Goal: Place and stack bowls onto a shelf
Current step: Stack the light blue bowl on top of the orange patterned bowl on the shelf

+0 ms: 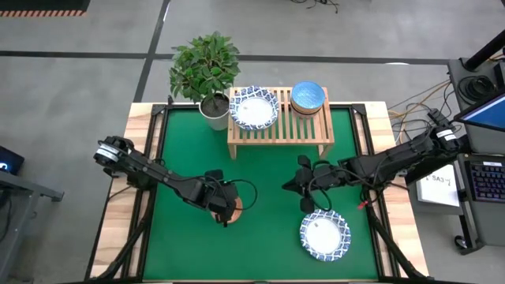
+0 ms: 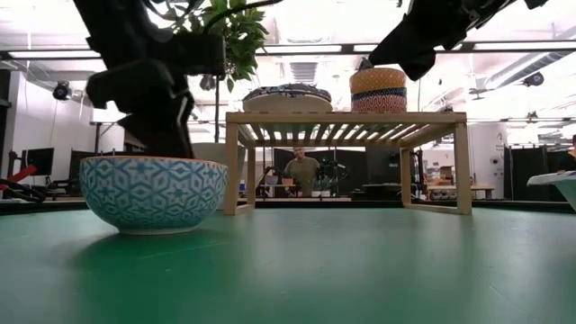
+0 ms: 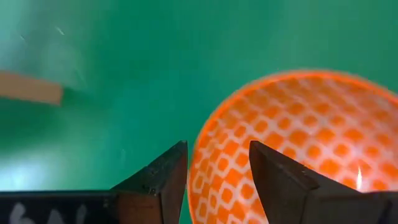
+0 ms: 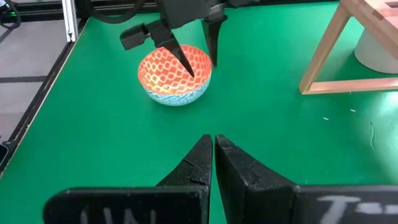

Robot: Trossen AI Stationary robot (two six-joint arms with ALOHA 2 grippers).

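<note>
A small bowl (image 4: 175, 76), orange-red checked inside and pale blue patterned outside, stands on its foot on the green mat (image 1: 268, 229) at the near left. My left gripper (image 3: 214, 146) hangs open over its rim, one finger above the inside and one outside, and seems to touch nothing. My right gripper (image 4: 213, 138) is shut and empty, held above the mat's middle (image 1: 296, 177). The light-wood shelf (image 1: 280, 126) at the far side carries a wide white blue-rimmed bowl (image 1: 253, 108) and a stack of small bowls (image 1: 308, 97). Another wide bowl (image 1: 324, 235) sits near right.
A white plant pot (image 1: 213, 110) with a leafy plant stands at the shelf's left end. Open green mat lies between the shelf and the two bowls on the table. Wooden table edges (image 1: 118, 229) flank the mat. A person shows far behind the shelf (image 2: 301, 171).
</note>
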